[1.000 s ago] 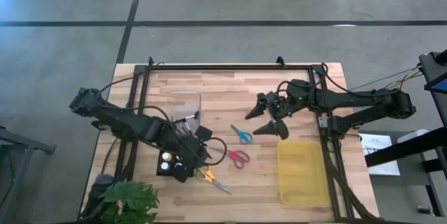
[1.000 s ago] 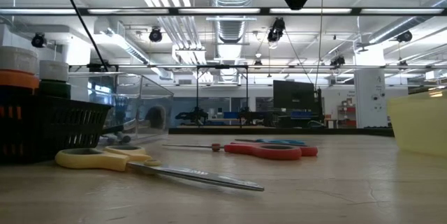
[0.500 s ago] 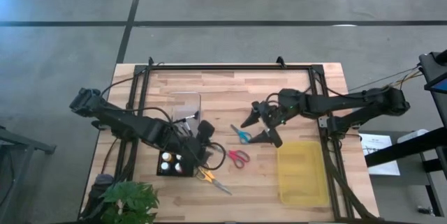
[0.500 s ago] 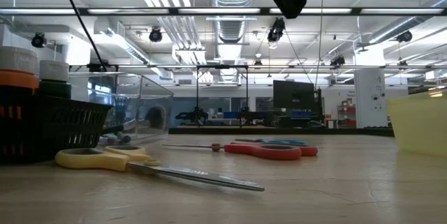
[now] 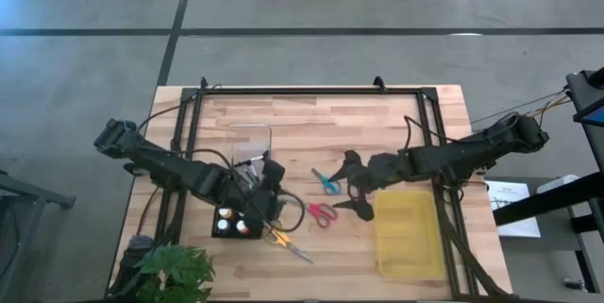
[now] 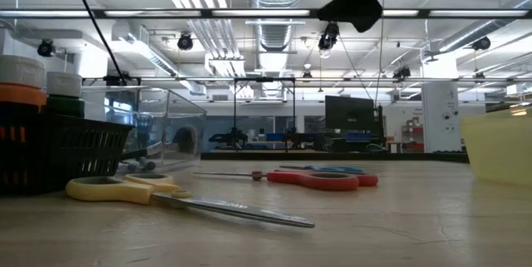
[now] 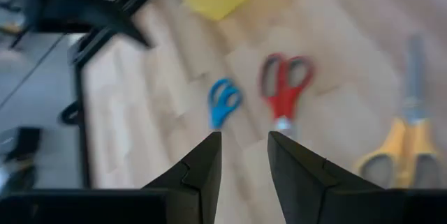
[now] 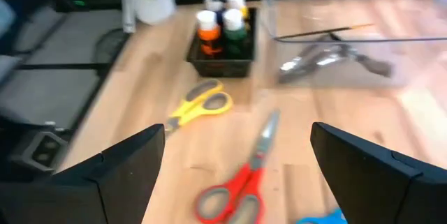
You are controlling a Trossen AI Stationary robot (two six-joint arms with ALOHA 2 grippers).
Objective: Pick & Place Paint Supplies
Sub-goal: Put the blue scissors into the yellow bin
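Three pairs of scissors lie flat on the wooden table: blue (image 5: 327, 182), red (image 5: 321, 213) and yellow (image 5: 283, 241). Small paint pots (image 8: 223, 16) stand in a black tray (image 5: 223, 232). My right gripper (image 5: 357, 186) hangs open above the table between the blue scissors and the yellow bin (image 5: 408, 233); its wrist view shows the red scissors (image 8: 241, 182) between its spread fingers and the yellow scissors (image 8: 199, 105) farther off. My left gripper (image 5: 274, 175) is open by the tray's far right corner, pointing at the blue scissors (image 7: 223, 103) and the red scissors (image 7: 285, 84).
A clear container (image 5: 250, 144) beyond the tray holds a thin brush (image 8: 328, 32) and a metal item. A potted plant (image 5: 175, 275) stands at the table's near left corner. Black frame rails (image 5: 311, 91) run along the far, left and right sides. Bare wood lies along the far edge.
My right gripper has moved toward the table's near edge and left, coming close to the blue and red scissors, still wide open. My left gripper has drawn back from above the black tray toward the far side, near the clear container. The scissors have stayed where they were.
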